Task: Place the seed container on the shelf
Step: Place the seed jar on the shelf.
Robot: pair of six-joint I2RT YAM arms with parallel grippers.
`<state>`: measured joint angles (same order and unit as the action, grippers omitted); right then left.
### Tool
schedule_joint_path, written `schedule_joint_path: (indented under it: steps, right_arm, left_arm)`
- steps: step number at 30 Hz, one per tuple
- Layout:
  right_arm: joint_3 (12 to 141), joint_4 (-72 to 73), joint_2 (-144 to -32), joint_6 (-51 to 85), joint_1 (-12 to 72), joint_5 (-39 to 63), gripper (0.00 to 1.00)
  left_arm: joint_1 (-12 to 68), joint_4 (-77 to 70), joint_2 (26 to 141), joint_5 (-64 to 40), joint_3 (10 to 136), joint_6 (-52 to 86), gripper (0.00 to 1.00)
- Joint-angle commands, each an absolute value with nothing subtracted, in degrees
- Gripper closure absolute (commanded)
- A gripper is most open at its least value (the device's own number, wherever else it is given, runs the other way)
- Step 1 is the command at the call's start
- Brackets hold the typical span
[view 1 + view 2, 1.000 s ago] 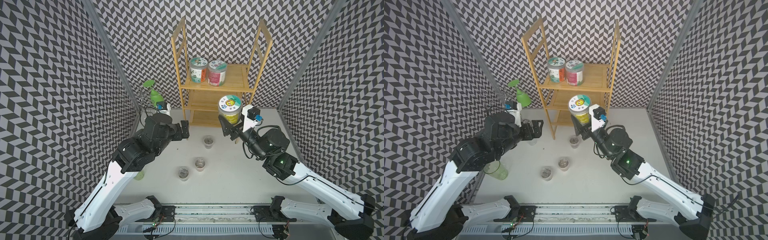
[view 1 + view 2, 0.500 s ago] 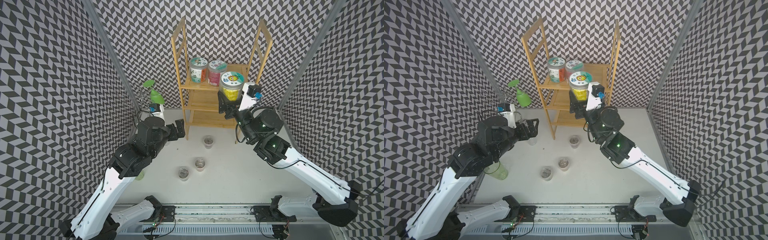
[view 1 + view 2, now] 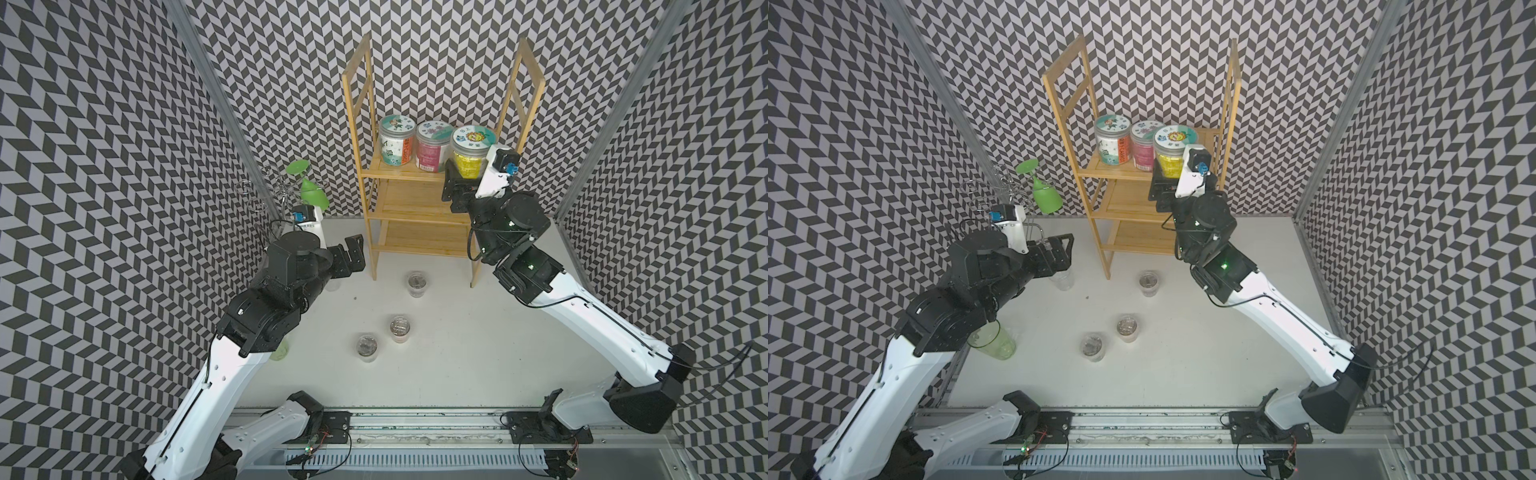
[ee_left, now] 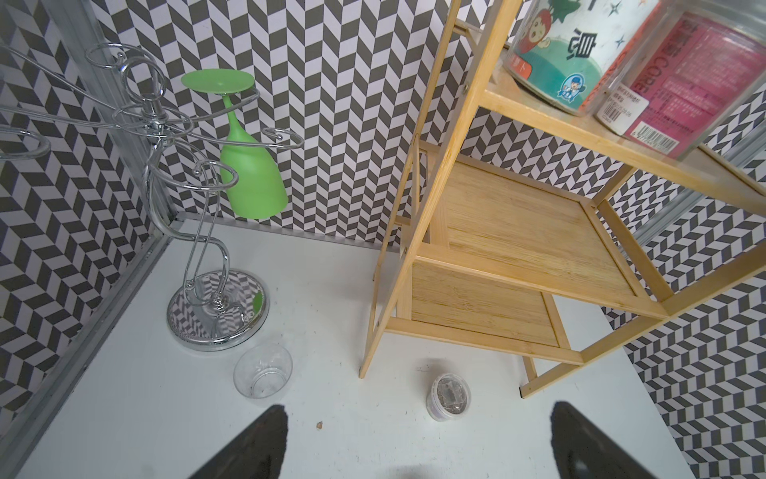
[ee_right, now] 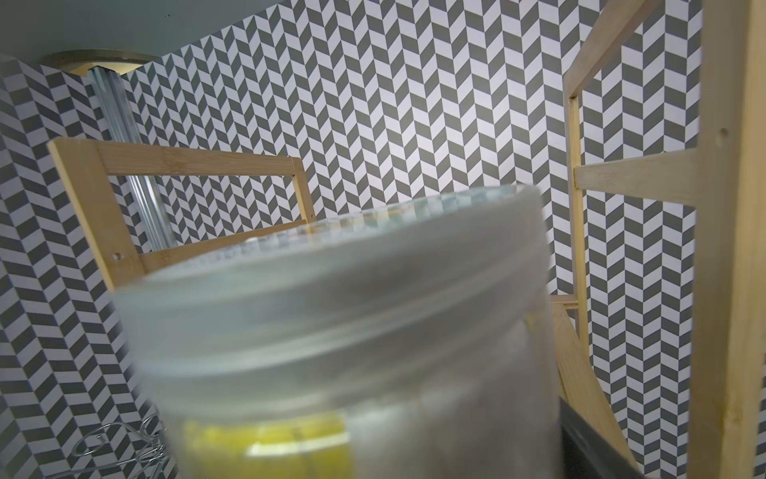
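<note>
Seed container (image 3: 471,145): yellow-filled jar with a printed lid, upright at the right front corner of the top tier, just beside the pink jar (image 3: 432,146). Whether its base rests on the tier is hidden.
Right tool (image 3: 468,173): clamped low on the container's sides. This leaves the lid clear and probably keeps the jar level for setting down.
Shelf (image 3: 365,208): stands at the far edge of the table (image 3: 457,357). A teal jar (image 3: 394,141) and the pink one fill the left part of the top tier, so only the right part is free.
Obstacles: the right side frame (image 3: 512,99) and the pink jar flank the gap closely.
Left tool (image 3: 348,258): jaws wide apart and empty, held high in front of and left of the shelf.
Surroundings: three small cups (image 3: 400,328) near the table's middle, and a wire stand (image 4: 217,319) carrying a green glass (image 4: 253,182) at the far left corner.
</note>
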<state>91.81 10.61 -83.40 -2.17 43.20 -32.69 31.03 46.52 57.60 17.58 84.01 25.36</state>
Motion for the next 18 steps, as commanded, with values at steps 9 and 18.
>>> schedule_joint_path:
  steps: [9,18]
  right_arm:
    - [99.34,14.71,-87.49,-3.51,40.38,-35.12,0.33]
    - [102.28,12.28,-89.51,-3.43,38.83,-36.63,0.33]
  left_arm:
    - [25.97,42.91,58.26,11.16,82.99,22.76,0.0]
    - [25.38,42.35,57.74,11.25,82.0,20.94,0.01]
